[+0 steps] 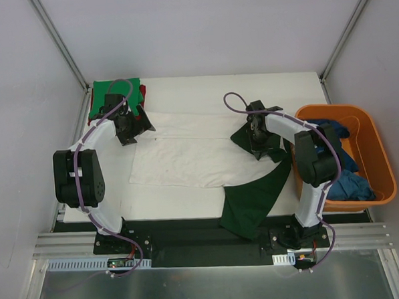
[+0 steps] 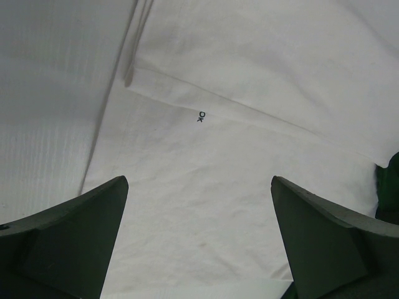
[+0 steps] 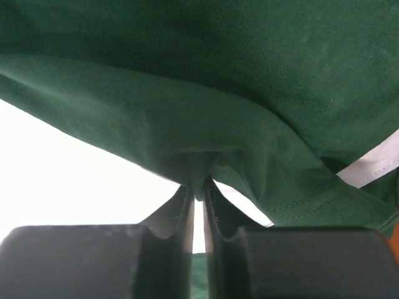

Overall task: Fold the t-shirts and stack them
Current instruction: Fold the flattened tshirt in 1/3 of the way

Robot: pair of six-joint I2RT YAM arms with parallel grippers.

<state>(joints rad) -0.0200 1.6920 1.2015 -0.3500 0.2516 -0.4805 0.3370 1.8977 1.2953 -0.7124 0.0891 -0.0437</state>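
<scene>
**Tools.** Two grippers, one per arm.
- The right gripper is clenched, its jaws pinching a fold of dark green cloth. In the top view it sits at about 3 o'clock on the table.
- The left gripper is released, its jaws wide apart with nothing between them. It hangs over white cloth at about 9 o'clock. The fingertips do not touch the cloth.

**Task items.**
- One white t-shirt is spread flat across the middle of the table. A creased fold runs along its 12 o'clock side. A small black mark shows on the cloth (wrist view only).
- The shirt's dark green parts lie at the 3 o'clock end. The bunched portion is the one held by the right gripper. A long dark green sleeve trails toward 5 o'clock and drapes over the near table edge.
- One folded pile stands in the 10 o'clock corner, just beyond the left gripper. A bright green t-shirt is on top, with a sliver of red cloth showing at its edge.

**Containers.** One orange tub stands on the table's 3 o'clock side, beside the right arm. It holds crumpled blue cloth. The number of garments in it cannot be told.
</scene>
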